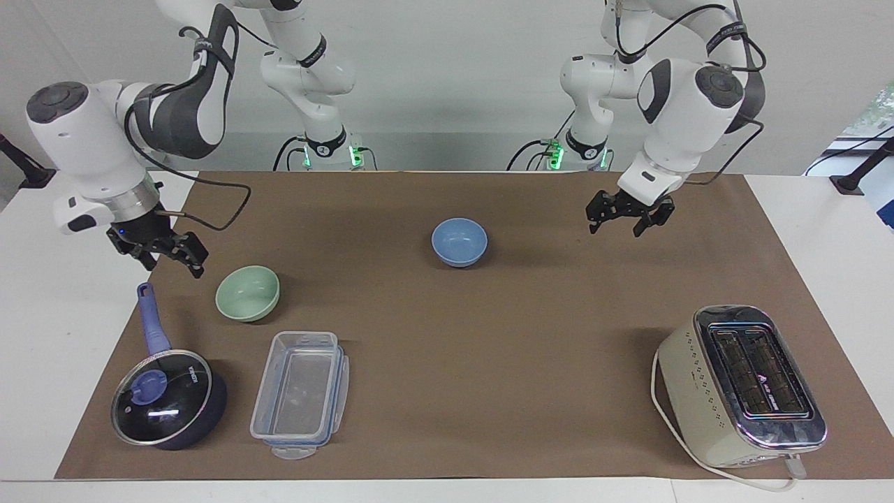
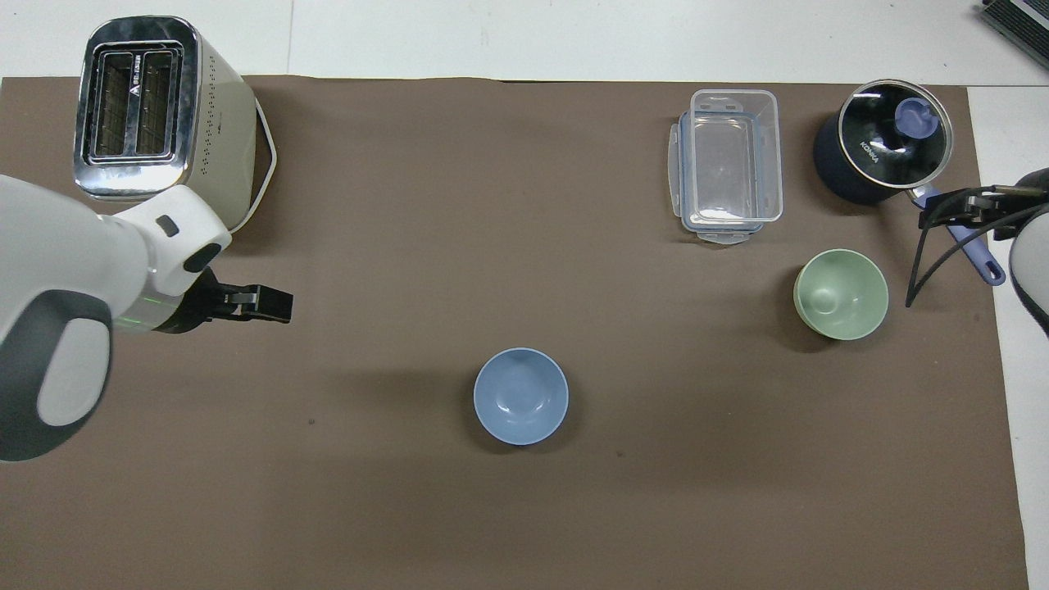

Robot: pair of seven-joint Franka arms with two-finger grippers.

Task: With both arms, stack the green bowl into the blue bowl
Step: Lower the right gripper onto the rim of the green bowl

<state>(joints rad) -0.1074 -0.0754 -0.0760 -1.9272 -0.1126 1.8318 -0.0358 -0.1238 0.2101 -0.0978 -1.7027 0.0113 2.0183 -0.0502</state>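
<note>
Right gripper (image 1: 170, 256) spread, empty, beside green bowl (image 1: 247, 293) near the mat's edge; left gripper (image 1: 626, 216) likewise spread (blue bowl (image 1: 459, 242) mid-mat).

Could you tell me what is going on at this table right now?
Nothing is held at the moment. The blue bowl sits alone mid-mat, and the green bowl sits toward the right arm's end, beside the pot and the clear container. The right gripper hangs open, raised, close beside the green bowl, over the pot's handle. The left gripper is open and raised over bare mat toward the toaster end. The stacking is not yet done.
</note>
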